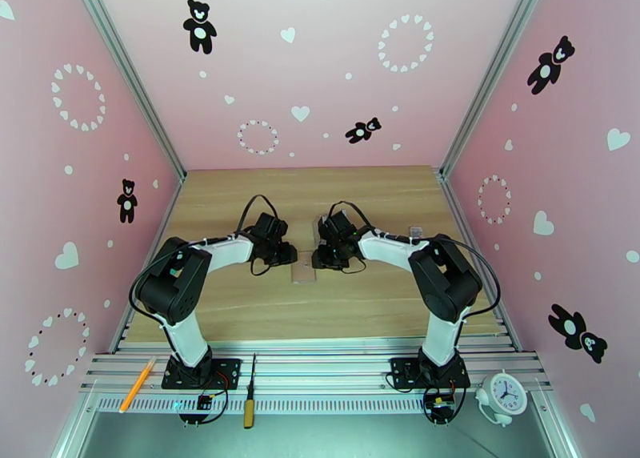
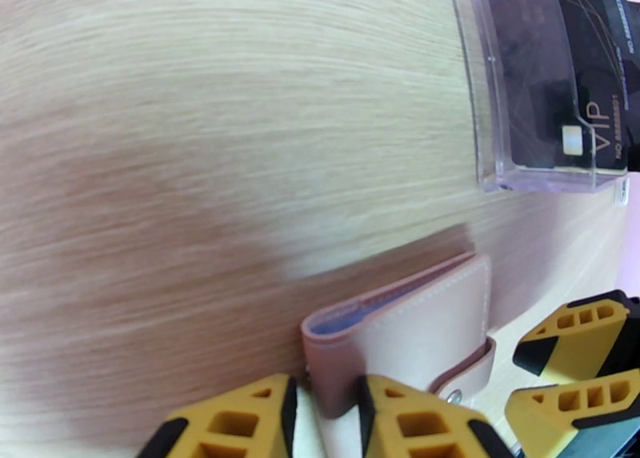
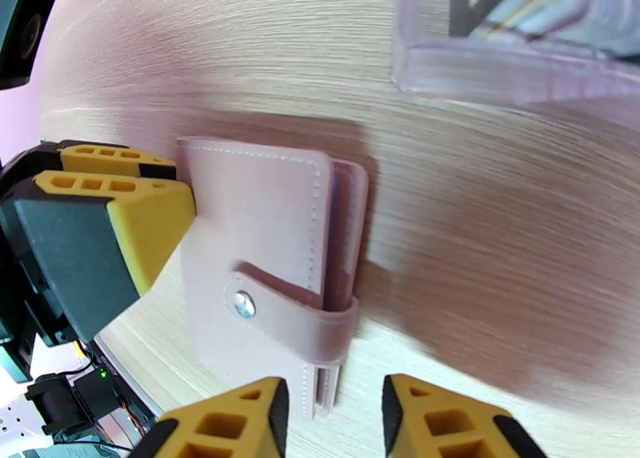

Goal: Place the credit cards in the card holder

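Left wrist view, bottom edge: what has the left gripper [image 2: 324, 407] got? — N.

Its yellow fingers are pinched on the near edge of the card holder [image 2: 416, 323]. The holder lies flat on the pale wood-grain table [image 2: 200, 131], mid-table between the two arms. The view is cropped there, so the pinch looks firm but I can't be sure of it. — R.

Build of the holder? — N.

Tan-pink, leather-like booklet with a stitched border and rounded corners. It is shut by a snap tab [image 3: 296, 315] with a metal stud [image 3: 242, 303]. Bluish-grey sleeves [image 2: 360, 317] peep out at the open edge. I judge it light, with soft, floppy covers, and likely to skate on smooth wood. One side needs pinning while the other is worked. Best hold: the spine edge to anchor it, and the tab's free end by the stud to peel the snap. — R.

Right gripper [image 3: 336, 407]? — N.

Released. Its fingers are parted and straddle the holder's edge by the tab, gripping nothing. — R.

Further right? — N.

A clear plastic rack [image 2: 484, 131], hard and glossy, sits just beyond the holder. A dark credit card [image 2: 588, 123] lettered VIP stands in it. The card looks thin, stiff and slick, so take it by the long edges. I judge it prone to slip. — R.
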